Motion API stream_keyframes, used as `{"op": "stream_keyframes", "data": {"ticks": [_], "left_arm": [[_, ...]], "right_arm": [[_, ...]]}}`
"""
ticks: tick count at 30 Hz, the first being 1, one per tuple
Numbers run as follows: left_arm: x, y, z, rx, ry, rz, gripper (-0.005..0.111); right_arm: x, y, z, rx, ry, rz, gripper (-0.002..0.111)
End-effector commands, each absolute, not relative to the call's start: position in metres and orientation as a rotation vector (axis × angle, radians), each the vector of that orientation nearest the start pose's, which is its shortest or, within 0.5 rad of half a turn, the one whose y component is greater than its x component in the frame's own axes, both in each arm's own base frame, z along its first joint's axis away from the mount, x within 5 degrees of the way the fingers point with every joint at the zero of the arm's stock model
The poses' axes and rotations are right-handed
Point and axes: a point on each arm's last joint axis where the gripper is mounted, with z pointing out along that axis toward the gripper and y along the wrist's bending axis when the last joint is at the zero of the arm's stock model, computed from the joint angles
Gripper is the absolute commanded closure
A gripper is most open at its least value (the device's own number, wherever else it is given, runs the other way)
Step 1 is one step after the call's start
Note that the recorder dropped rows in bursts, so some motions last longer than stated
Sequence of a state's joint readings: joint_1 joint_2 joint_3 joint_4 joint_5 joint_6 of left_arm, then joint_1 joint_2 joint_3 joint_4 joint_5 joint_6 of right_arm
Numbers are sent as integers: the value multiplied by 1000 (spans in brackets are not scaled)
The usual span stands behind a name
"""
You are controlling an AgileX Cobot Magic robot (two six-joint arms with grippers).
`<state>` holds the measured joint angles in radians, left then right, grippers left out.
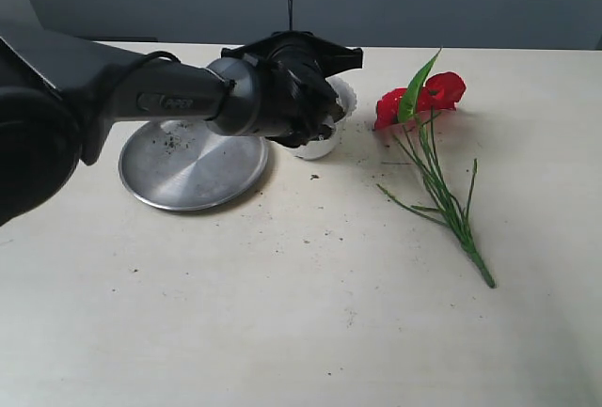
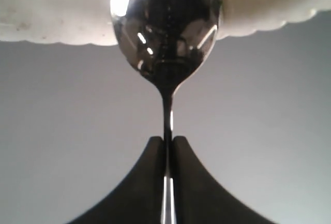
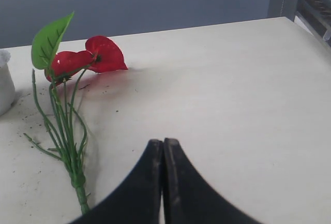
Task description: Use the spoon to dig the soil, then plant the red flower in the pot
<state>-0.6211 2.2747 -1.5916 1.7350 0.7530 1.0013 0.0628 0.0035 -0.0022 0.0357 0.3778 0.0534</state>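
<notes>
No legible writing on pot [image 1: 324,139]

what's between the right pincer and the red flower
Only bare table, as the right wrist view shows. The shut right pincer is apart from the red flower, whose stems lie flat off to one side.

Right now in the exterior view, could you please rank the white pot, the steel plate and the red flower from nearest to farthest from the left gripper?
1. The white pot: right under the left gripper, partly hidden by it.
2. The steel plate: on the table just to the left of the gripper, below the arm.
3. The red flower: lying flat to the right, beyond the pot, clearly farthest.
</notes>
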Motion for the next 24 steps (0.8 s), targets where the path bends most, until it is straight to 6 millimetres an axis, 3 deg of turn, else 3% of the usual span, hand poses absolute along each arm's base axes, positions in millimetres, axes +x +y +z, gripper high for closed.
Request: {"op": "stream_keyframes", "data": {"ticks": [1,10,16,24], "left_arm": [[435,-238,162,-2514,-288,-1802,106],[435,-240,161,-2550,-323,-1810,106],[434,-241,176,-2565,-327,-1847,106],[434,-243,174,-2598,-291,-1833,106]], "right_arm": [[53,4,180,14,1850,110,108],[53,4,180,14,1850,110,108],[53,4,180,14,1849,110,108],[53,4,180,14,1849,110,108]]}}
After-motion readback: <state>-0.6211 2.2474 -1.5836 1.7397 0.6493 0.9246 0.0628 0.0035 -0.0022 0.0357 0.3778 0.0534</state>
